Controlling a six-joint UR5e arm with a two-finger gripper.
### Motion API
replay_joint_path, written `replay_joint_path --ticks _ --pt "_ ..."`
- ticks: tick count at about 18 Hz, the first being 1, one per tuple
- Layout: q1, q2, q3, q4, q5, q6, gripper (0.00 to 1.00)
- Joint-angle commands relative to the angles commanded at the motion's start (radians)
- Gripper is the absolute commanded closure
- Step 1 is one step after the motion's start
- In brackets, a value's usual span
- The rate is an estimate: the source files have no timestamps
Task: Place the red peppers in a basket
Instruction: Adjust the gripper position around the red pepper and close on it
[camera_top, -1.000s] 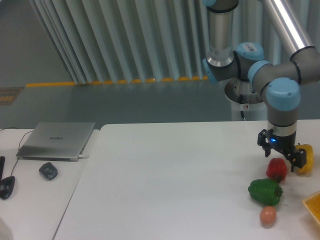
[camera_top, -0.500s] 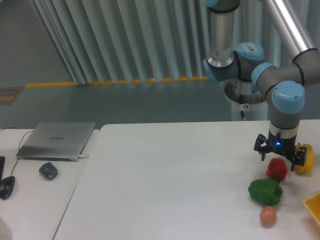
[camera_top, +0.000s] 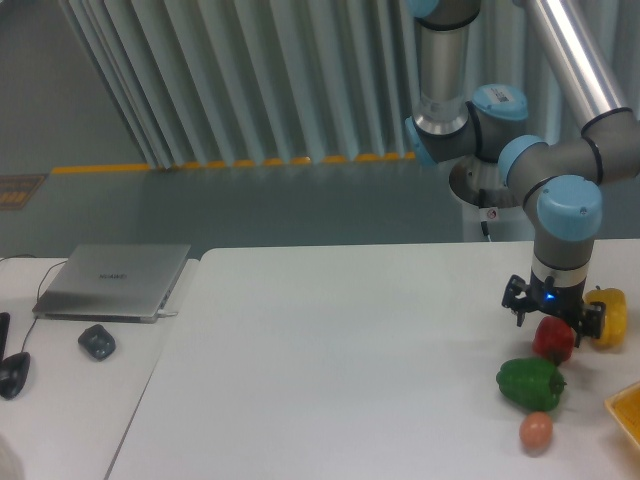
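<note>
The small glossy red pepper (camera_top: 553, 341) sits on the white table near its right edge. My gripper (camera_top: 553, 316) hangs straight down just above it, open, with one finger to the pepper's left and one to its right. I cannot tell whether the fingers touch it. The basket (camera_top: 627, 411) shows only as an orange-yellow corner at the right frame edge, to the lower right of the pepper.
A yellow pepper (camera_top: 610, 314) lies right beside the red one. A green pepper (camera_top: 530, 383) and a small orange-pink egg-shaped item (camera_top: 536, 431) lie in front. A laptop (camera_top: 115, 281) and a mouse (camera_top: 97, 342) sit on the left desk.
The gripper has shifted slightly left and turned about its vertical axis above the red pepper. The peppers have not moved.
</note>
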Motion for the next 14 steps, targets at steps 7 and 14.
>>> replay_joint_path --ticks 7,14 --pt "0.000 -0.002 0.005 0.000 0.037 0.003 0.34" --pt "-0.009 0.003 0.026 -0.008 0.037 0.003 0.63"
